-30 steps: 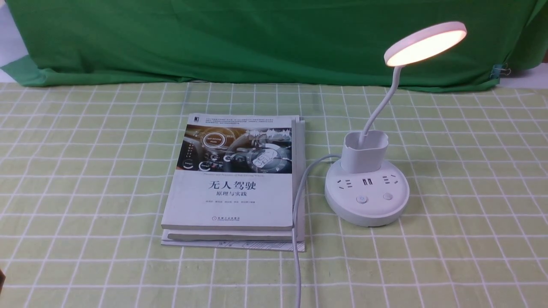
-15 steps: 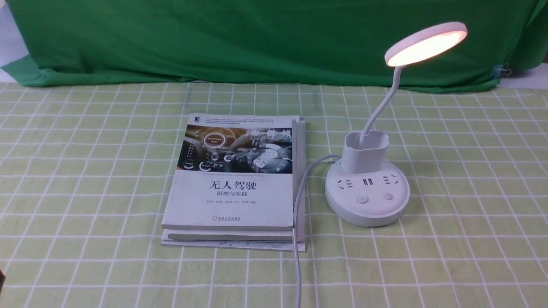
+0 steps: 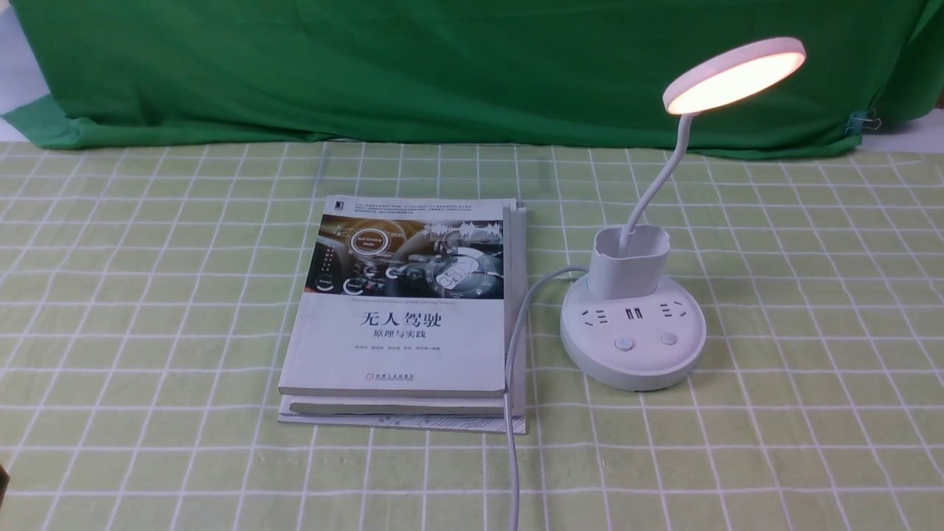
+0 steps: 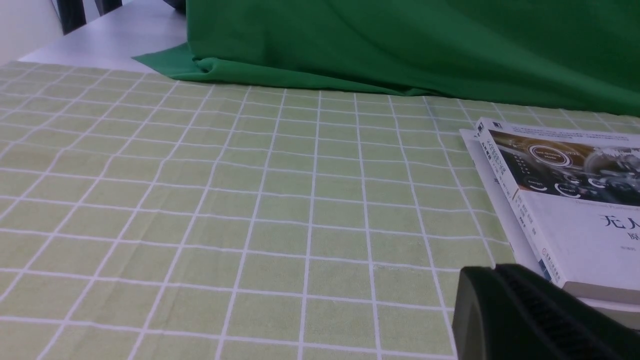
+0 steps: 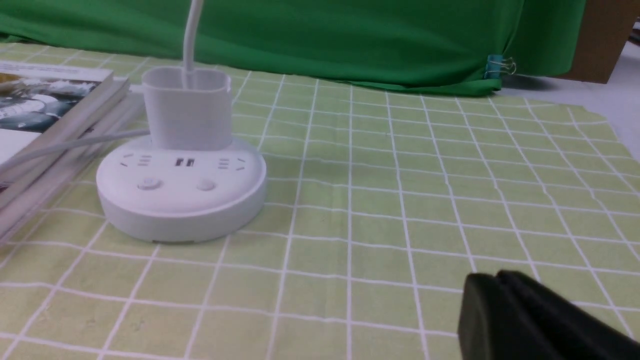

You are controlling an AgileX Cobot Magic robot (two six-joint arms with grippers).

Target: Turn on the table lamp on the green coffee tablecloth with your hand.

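With its head aglow, the lamp (image 3: 634, 358) stands on the checked cloth (image 3: 796, 354) right of the books (image 3: 398, 310), buttons facing the robot, likely for easy pressing, as the left gripper (image 4: 507, 280) and right gripper (image 5: 500, 290) wait clear, the left shut and the right nearly shut

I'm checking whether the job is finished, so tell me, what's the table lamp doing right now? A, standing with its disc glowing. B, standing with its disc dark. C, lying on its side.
A: the table lamp stands on its round base, and its disc is glowing.
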